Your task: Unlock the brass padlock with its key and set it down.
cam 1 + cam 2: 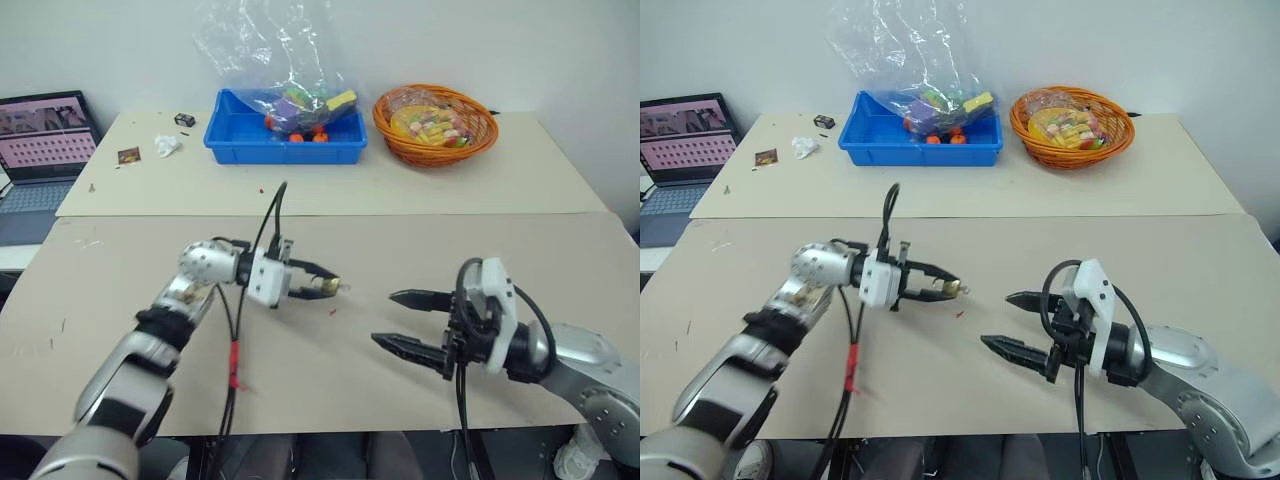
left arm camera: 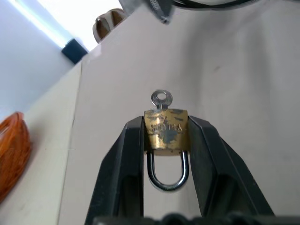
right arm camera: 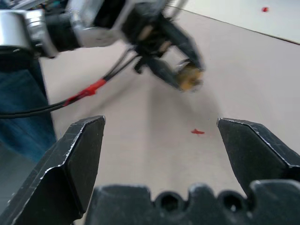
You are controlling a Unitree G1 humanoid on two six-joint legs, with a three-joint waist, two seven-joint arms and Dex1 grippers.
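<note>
The brass padlock [image 2: 166,131] sits clamped between the two black fingers of my left gripper [image 1: 322,281], held above the beige table [image 1: 420,215]. Its silver shackle [image 2: 168,174] loops back toward the wrist. The key [image 2: 161,100] sticks out of the lock body's far end, its ring head showing. From the head views the padlock [image 1: 951,288] is a small gold spot at the fingertips. My right gripper [image 1: 402,321] hangs open a short way to the right, facing the padlock [image 3: 189,77], with nothing between its fingers.
A blue bin [image 1: 285,130] with toys under a plastic bag and an orange basket [image 1: 436,122] stand at the back of the far table. A laptop [image 1: 42,150] sits at the far left. A small red speck [image 3: 197,131] lies on the table between the grippers.
</note>
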